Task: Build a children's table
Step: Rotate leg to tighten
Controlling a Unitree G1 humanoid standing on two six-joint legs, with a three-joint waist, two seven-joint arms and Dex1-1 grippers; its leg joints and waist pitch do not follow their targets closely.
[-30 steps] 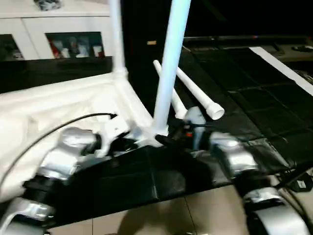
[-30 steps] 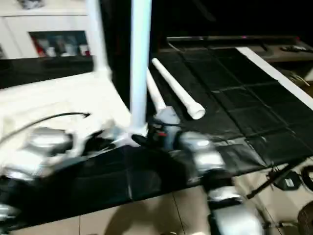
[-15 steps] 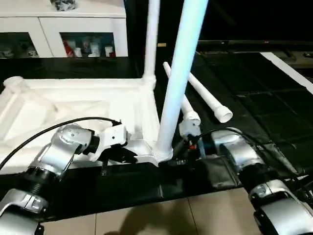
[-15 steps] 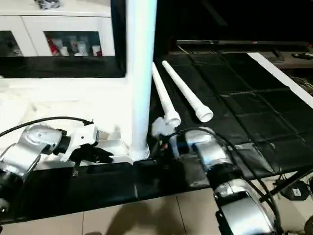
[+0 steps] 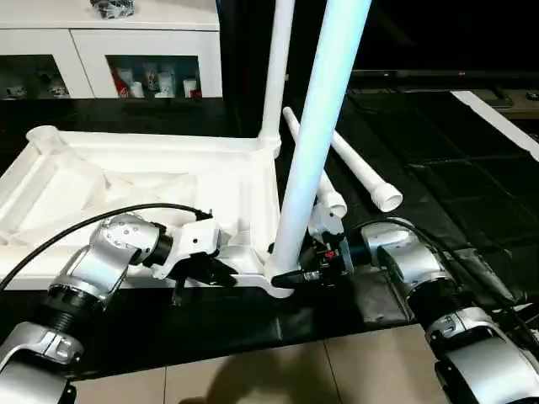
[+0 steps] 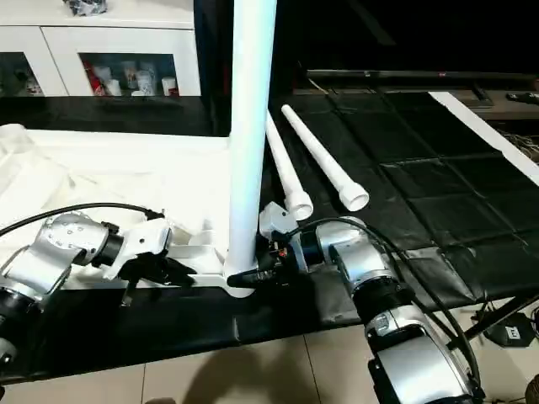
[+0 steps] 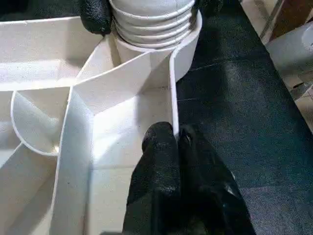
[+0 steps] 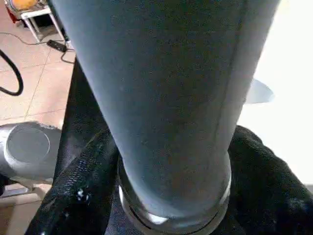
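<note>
Black mat, right claw level at leg

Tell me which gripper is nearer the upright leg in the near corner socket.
Right. The right gripper straddles the upright leg at its base; the left gripper pinches the tabletop's rim beside that socket.

Table top: white plastic, smooth, slight sheen, ribbed underside. Upright near leg: glossy white plastic tube, ridged base. Forearms: brushed silver metal. Gripper fingers: matt black, rubbery. Work surface: black, matt sheet. Floor: glossy beige tiles.
</note>
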